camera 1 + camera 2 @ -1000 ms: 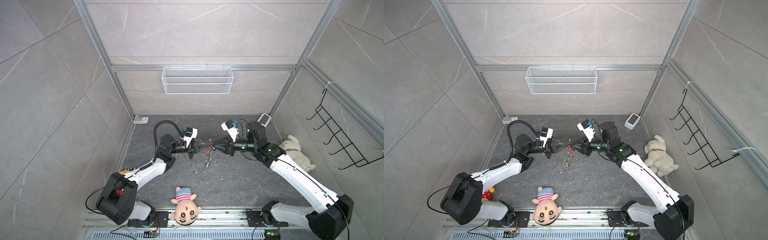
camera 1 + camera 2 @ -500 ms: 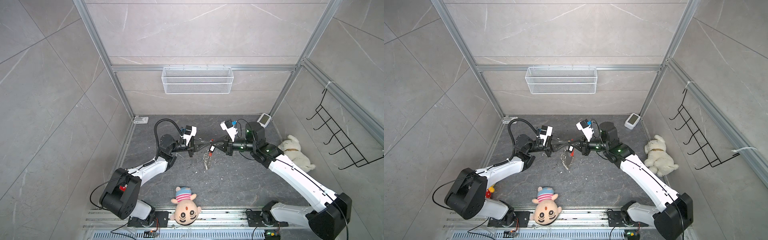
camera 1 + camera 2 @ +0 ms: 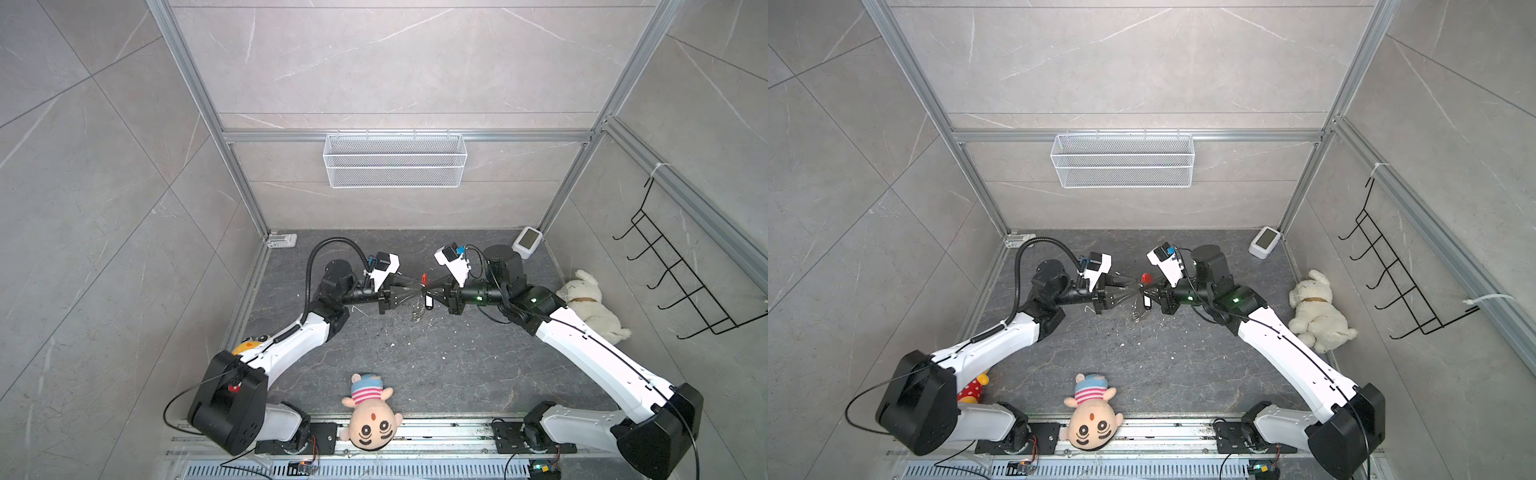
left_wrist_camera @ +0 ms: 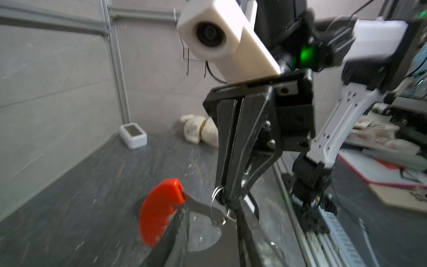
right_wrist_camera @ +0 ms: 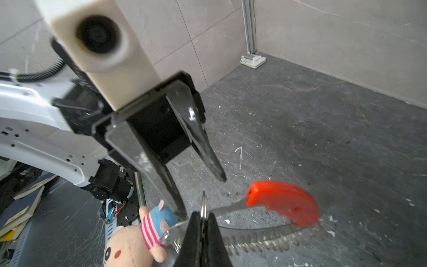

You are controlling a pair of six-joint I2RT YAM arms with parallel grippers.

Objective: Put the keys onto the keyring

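Observation:
Both grippers meet tip to tip above the middle of the floor. The keyring, a toothed metal band with a red plastic segment, hangs between them, its red part uppermost in both top views. My right gripper is shut on a small silver ring strung on it. My left gripper is open, one of its fingers against the band and the red segment clear of it. The keys, a small dark bunch, dangle just under the right gripper. More small rings hang below.
A striped-hat plush doll lies at the front rail, a white plush dog by the right wall, a yellow plush under the left arm. A white box sits back right. A thin white wire lies on the floor.
My left gripper's jaws have opened from shut. My right gripper has closed onto the small ring. Both arms stay at the same meeting spot.

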